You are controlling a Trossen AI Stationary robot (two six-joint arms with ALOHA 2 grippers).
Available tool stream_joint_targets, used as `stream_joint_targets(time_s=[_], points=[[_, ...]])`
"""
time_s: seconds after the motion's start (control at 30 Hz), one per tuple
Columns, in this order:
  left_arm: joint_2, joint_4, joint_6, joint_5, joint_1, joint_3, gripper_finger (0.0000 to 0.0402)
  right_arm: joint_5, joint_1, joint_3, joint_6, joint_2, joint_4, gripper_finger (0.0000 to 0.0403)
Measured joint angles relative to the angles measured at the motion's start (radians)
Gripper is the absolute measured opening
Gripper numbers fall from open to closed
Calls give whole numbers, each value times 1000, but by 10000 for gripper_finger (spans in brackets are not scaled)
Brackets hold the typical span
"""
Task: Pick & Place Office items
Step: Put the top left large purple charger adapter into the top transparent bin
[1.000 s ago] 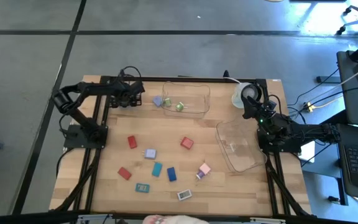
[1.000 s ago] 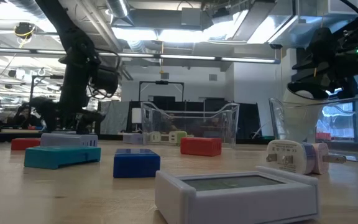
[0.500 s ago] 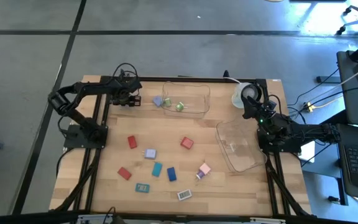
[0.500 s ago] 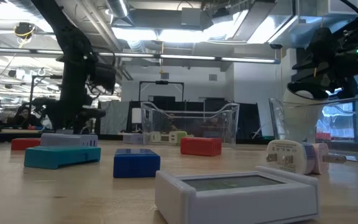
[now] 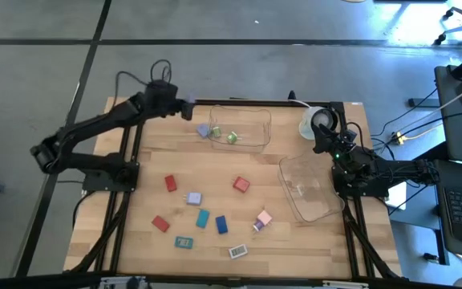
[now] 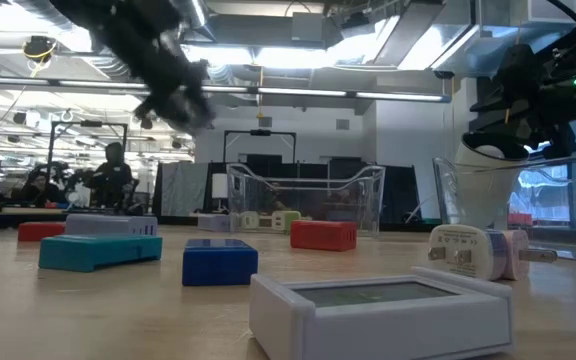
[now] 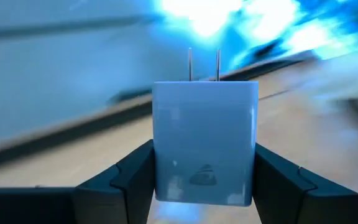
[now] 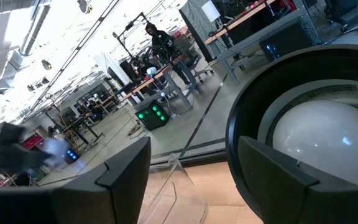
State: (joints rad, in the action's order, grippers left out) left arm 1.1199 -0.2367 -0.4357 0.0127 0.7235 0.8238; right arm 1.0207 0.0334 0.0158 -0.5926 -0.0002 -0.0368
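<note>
My left gripper (image 7: 204,163) is raised above the table's far left part (image 5: 185,107), left of the far tub, and is shut on a pale blue plug block (image 7: 204,124). My right gripper (image 8: 188,177) is open at the far right (image 5: 322,135), beside the round white-and-black object (image 8: 319,134). Loose office items lie flat on the wood: red ones (image 5: 170,184) (image 5: 241,185) (image 5: 160,224), teal ones (image 5: 203,217) (image 5: 184,242), blue (image 5: 222,224), pink (image 5: 263,218), white (image 5: 237,251). A lavender piece (image 5: 204,130) and a green piece (image 5: 232,137) sit at the far tub. My left gripper pinches the pale blue plug block between its two fingers, one on each opposite side face (image 7: 160,155). The two metal prongs (image 7: 204,63) point away from the wrist. The block is lifted clear of the table.
A clear tub (image 5: 251,122) stands at the far middle and a second clear tub (image 5: 310,193) at the right, near my right arm. Bare wood lies between the left arm's base and the scattered pieces. People and desks show in the room beyond the table.
My left arm has stretched out and risen, carrying its gripper up and toward the far edge, a little to the right toward the far tub. In the low view it has climbed from mid-height to near the picture's top. The right arm and the pieces on the table have kept still.
</note>
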Motion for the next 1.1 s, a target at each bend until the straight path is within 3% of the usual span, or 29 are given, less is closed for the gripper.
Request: stream_joint_targets(time_s=[0.2, 0.33, 0.5, 0.67, 1.1], points=[[-81, 330, 25, -247, -84, 0, 207, 0, 0, 0, 0, 0, 0, 246], [-89, 496, 47, -292, -164, 0, 207, 0, 0, 0, 0, 0, 0, 246], [-61, 661, 65, -256, -257, 0, 207, 0, 0, 0, 0, 0, 0, 246], [-5, 775, 82, -124, -332, 1, 207, 0, 0, 0, 0, 0, 0, 246], [252, 1027, 90, 6, -469, 1, 207, 0, 0, 0, 0, 0, 0, 246]])
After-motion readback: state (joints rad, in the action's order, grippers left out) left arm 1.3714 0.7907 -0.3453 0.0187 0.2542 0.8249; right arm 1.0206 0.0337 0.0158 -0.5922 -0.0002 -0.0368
